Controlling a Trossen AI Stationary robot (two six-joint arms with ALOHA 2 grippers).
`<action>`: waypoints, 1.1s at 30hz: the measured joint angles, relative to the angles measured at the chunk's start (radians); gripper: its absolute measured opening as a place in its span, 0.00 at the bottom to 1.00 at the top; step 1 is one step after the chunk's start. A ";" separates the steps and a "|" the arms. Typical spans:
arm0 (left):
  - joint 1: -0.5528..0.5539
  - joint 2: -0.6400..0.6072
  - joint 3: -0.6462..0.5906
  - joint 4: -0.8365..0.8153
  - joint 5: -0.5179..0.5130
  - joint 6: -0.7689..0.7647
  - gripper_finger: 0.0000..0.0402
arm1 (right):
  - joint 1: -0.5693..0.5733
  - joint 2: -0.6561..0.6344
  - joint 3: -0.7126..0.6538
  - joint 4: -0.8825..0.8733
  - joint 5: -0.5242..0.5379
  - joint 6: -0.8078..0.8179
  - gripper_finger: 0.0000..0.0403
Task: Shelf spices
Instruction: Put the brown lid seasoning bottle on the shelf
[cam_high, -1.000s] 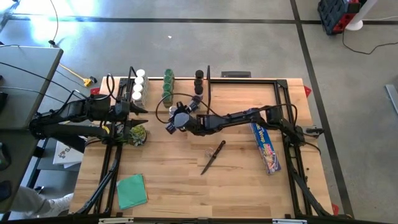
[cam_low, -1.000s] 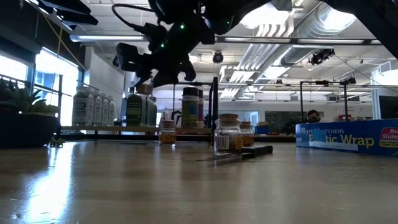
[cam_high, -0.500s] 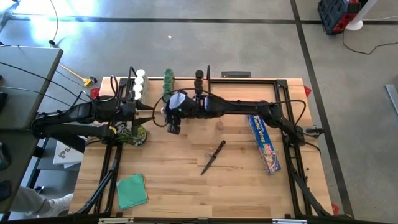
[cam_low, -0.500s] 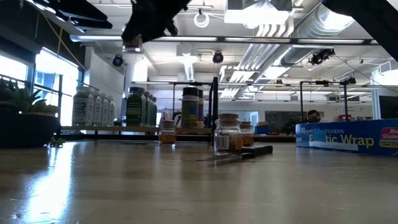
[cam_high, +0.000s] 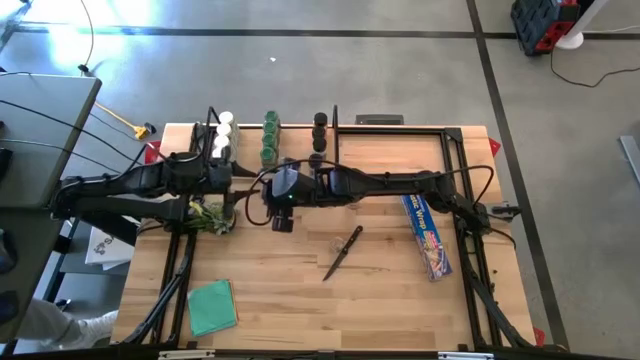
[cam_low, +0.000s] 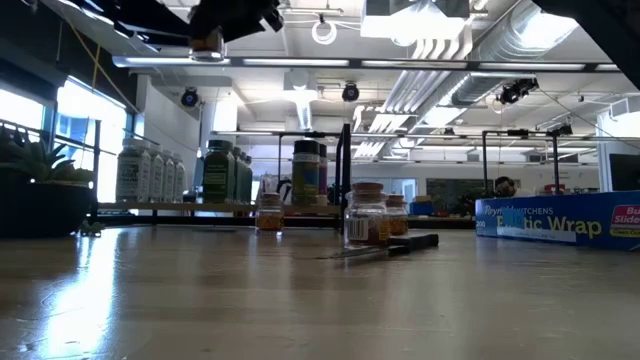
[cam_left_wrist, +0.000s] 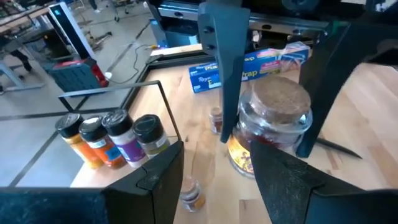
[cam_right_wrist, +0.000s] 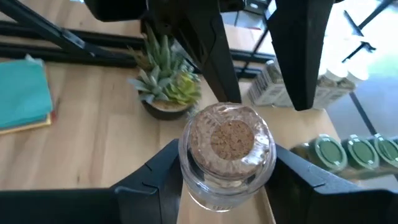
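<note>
**A:** Item and step?

**B:** One clear glass spice jar with a cork top and brownish contents (cam_right_wrist: 227, 140). It is held in the air above the tabletop's (cam_high: 300, 290) far-left part, just short of the pale wooden plank shelf with black end rods (cam_low: 150, 206) at the far edge. The right tool (cam_right_wrist: 227, 157) is clamped on its body. The left tool (cam_left_wrist: 214, 154) faces it closely with its fingers apart. This reads as a handover in mid-air, or a carry to the shelf.

**A:** Next move?

**B:** Probably the left tool closes squarely on the glass before the right lets go. The jar then goes upright into a free gap beside the white-capped jars (cam_high: 222, 135), green-capped jars (cam_high: 269, 135) and black-capped jars (cam_high: 319, 128).

**A:** Outstanding stock?

**B:** Small cork-topped jars (cam_low: 366, 215) stand mid-tabletop.

**A:** Unclear?

**B:** I cannot tell whether the left fingers already flank the jar. From overhead the arms hide it. The table-height camera cuts off the tool above it. The free shelf space is hard to judge.
</note>
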 joint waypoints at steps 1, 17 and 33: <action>0.000 0.007 0.000 0.006 0.000 0.000 0.46 | -0.001 0.000 0.000 -0.007 0.003 0.000 0.42; -0.001 0.037 0.000 0.045 0.053 0.000 0.46 | -0.022 0.000 0.000 -0.056 0.006 0.045 0.42; 0.000 0.062 0.000 0.060 0.001 0.010 0.46 | -0.014 0.000 0.000 -0.077 0.002 0.035 0.42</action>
